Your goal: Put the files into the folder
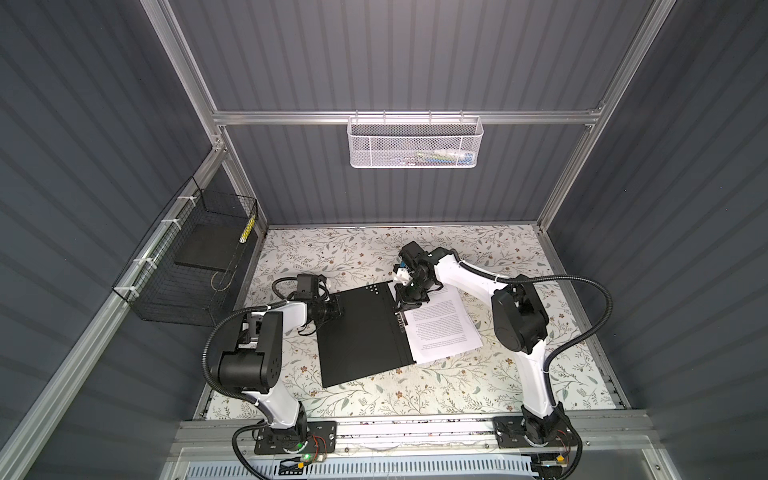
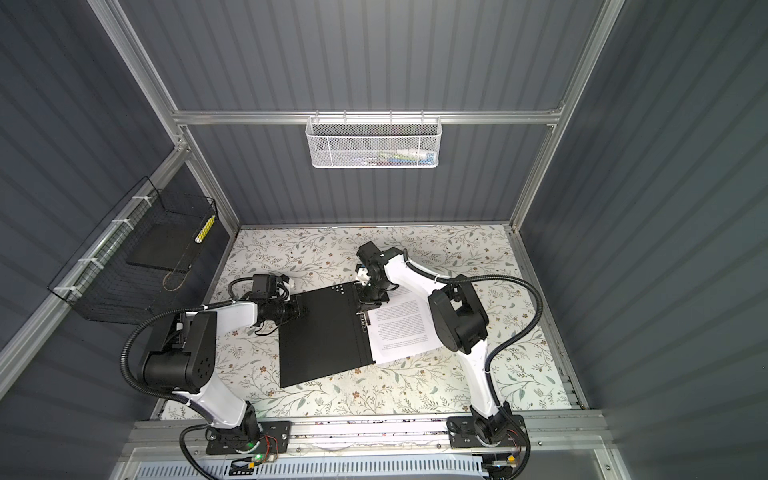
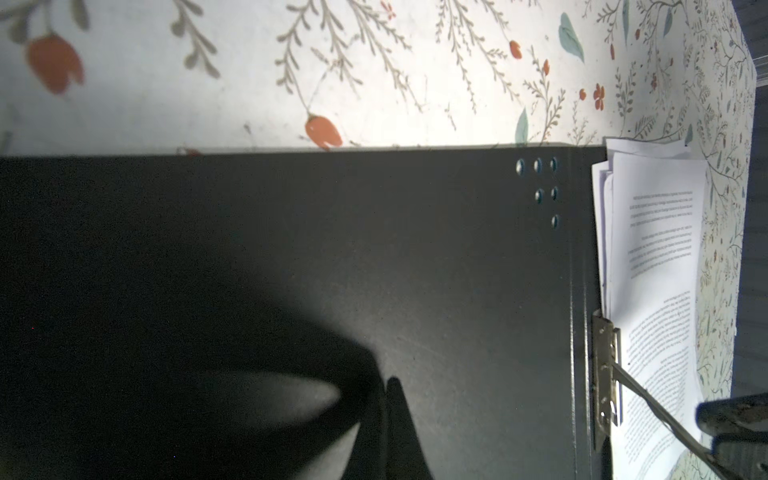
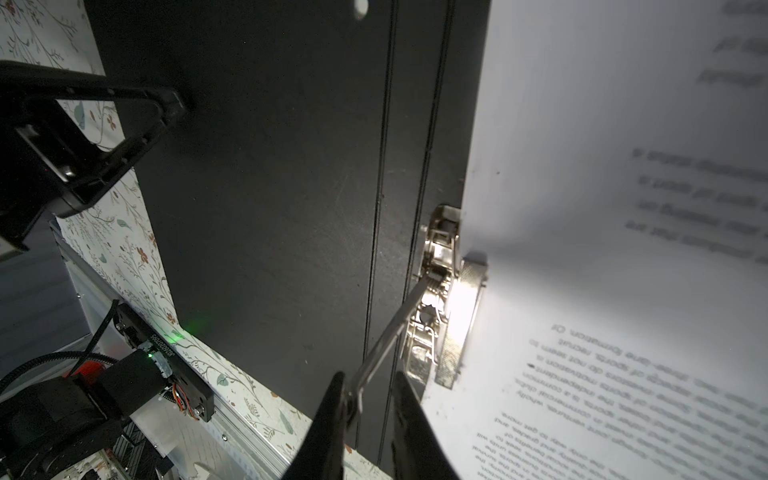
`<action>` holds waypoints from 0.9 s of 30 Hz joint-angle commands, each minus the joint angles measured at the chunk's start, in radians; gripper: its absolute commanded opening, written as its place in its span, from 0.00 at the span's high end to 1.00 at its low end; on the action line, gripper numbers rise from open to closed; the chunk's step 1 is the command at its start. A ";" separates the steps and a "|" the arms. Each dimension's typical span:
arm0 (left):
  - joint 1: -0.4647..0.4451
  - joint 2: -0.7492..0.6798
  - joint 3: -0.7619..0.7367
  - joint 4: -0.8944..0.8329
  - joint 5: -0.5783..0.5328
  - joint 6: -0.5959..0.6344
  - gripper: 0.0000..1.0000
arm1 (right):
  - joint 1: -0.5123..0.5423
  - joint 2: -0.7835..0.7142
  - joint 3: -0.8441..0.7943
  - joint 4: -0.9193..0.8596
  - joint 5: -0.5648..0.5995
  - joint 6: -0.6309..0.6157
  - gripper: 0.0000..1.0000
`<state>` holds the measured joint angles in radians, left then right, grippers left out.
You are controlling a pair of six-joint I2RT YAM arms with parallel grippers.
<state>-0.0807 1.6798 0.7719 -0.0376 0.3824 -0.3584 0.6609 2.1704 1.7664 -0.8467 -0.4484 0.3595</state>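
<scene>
Black wire basket (image 1: 166,299) hangs at the left edge of both top views, with a plain dark slab (image 1: 203,249) lying inside it.

Left of centre in both top views, the left gripper (image 1: 337,311) reaches onto the folder (image 1: 361,332). In the left wrist view its fingers (image 3: 395,415) are pressed together with nothing between them, and their tips rest on the folder's black surface near the left edge of that leaf.

The folder lies open in the middle of the frame on the floral table cover (image 1: 415,395), its black inside facing up. Six small holes (image 1: 374,288) sit near the upper right corner of the left leaf.

Right of the spine crease lie the files (image 1: 444,328), white printed sheets slightly fanned, with their left edge against the metal clip (image 4: 440,291). The clip's plate overlaps that edge; whether it presses on the paper I cannot tell.

Just right of centre, the right gripper (image 1: 401,311) points down over the spine, beside the upper left corner of the files. In the right wrist view its fingers (image 4: 332,407) stand a little apart. The clip's thin lever (image 4: 386,332) rises between them and lies against one finger, while the other finger is clear of it. The files lie just beside this gripper, and the fingertips are not on the paper.
</scene>
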 commanded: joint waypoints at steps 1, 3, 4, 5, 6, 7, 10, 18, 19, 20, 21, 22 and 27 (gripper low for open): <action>0.002 0.038 -0.048 -0.108 -0.093 0.015 1.00 | 0.006 0.014 0.025 -0.031 -0.008 -0.011 0.79; 0.002 0.038 -0.048 -0.108 -0.094 0.015 1.00 | 0.008 0.014 0.024 -0.030 -0.007 -0.011 0.81; 0.002 0.038 -0.048 -0.107 -0.093 0.015 1.00 | 0.009 0.014 0.022 -0.032 -0.005 -0.011 0.81; 0.002 0.037 -0.049 -0.108 -0.094 0.015 1.00 | 0.009 0.013 0.021 -0.032 -0.003 -0.011 0.82; 0.002 0.037 -0.048 -0.108 -0.093 0.014 1.00 | 0.009 0.010 0.019 -0.031 -0.002 -0.011 0.83; 0.002 0.037 -0.048 -0.107 -0.093 0.014 1.00 | 0.009 0.008 0.017 -0.031 -0.001 -0.010 0.84; 0.002 0.037 -0.048 -0.107 -0.093 0.015 1.00 | 0.009 0.002 0.009 -0.027 0.002 -0.010 0.89; 0.002 0.037 -0.049 -0.106 -0.093 0.015 1.00 | 0.023 -0.003 -0.017 -0.052 0.025 -0.023 0.94; 0.002 0.037 -0.049 -0.107 -0.093 0.015 1.00 | 0.026 -0.005 -0.023 -0.054 0.029 -0.024 0.94; 0.002 0.037 -0.048 -0.107 -0.093 0.015 1.00 | 0.028 -0.006 -0.028 -0.056 0.033 -0.027 0.94; 0.002 0.037 -0.048 -0.107 -0.093 0.015 1.00 | 0.029 -0.006 -0.035 -0.058 0.038 -0.028 0.95; 0.002 0.037 -0.048 -0.106 -0.094 0.015 1.00 | 0.030 -0.008 -0.040 -0.061 0.043 -0.028 0.95; 0.002 0.037 -0.048 -0.107 -0.094 0.015 1.00 | 0.037 -0.030 -0.095 -0.058 0.067 -0.028 0.97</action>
<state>-0.0807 1.6798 0.7719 -0.0372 0.3824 -0.3584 0.6891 2.1658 1.7153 -0.8425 -0.4171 0.3473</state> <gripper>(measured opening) 0.054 0.048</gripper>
